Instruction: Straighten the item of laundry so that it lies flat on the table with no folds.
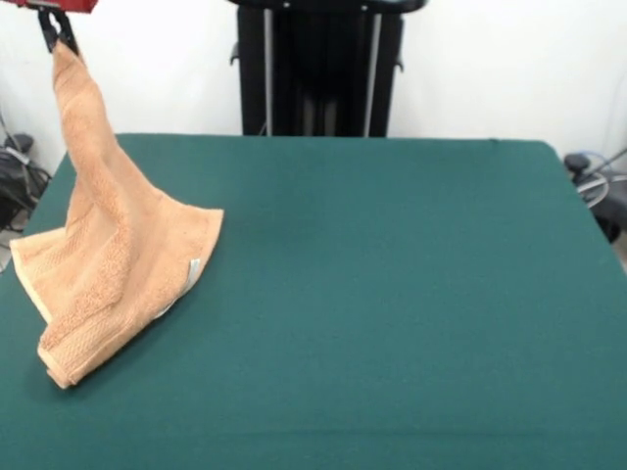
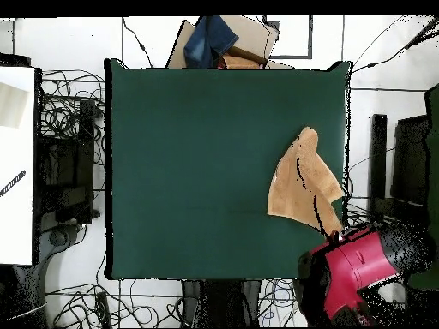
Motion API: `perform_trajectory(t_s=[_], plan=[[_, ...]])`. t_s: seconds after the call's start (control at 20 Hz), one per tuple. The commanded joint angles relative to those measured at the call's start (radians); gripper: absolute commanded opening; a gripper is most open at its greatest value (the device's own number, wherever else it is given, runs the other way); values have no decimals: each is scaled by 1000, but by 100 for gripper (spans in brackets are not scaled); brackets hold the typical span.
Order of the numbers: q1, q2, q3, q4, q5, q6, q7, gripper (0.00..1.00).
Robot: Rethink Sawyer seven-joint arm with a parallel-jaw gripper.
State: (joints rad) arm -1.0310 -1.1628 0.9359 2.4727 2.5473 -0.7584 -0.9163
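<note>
Gripper [image 1: 57, 31] pinched shut on one corner of towel [image 1: 113, 274], hoisted high over table [image 1: 392, 294] edge, left side in front view. Rest hangs tent-like, lower half bunched and doubled on felt. Looks soft, light, floppy terry, probably drags fine, won't hold shape. Corners best grab spots imo. Long axis runs steeply from raised corner down toward camera.

Arm [image 2: 364, 266]: glossy red housing, black joint sections. Gripper [image 1: 56, 31]: small black fingers under red wrist. Pedestal [image 1: 318, 69] black.
</note>
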Motion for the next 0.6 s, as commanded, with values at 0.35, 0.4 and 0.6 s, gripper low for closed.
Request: perform_trajectory(t_s=[0.35,0.4,0.6], plan=[[104,8,12,88,-94,156,164,0],[116,3,-2,102,-121,182,192,0],[149,-4,-18,119,-128,191,226,0]])
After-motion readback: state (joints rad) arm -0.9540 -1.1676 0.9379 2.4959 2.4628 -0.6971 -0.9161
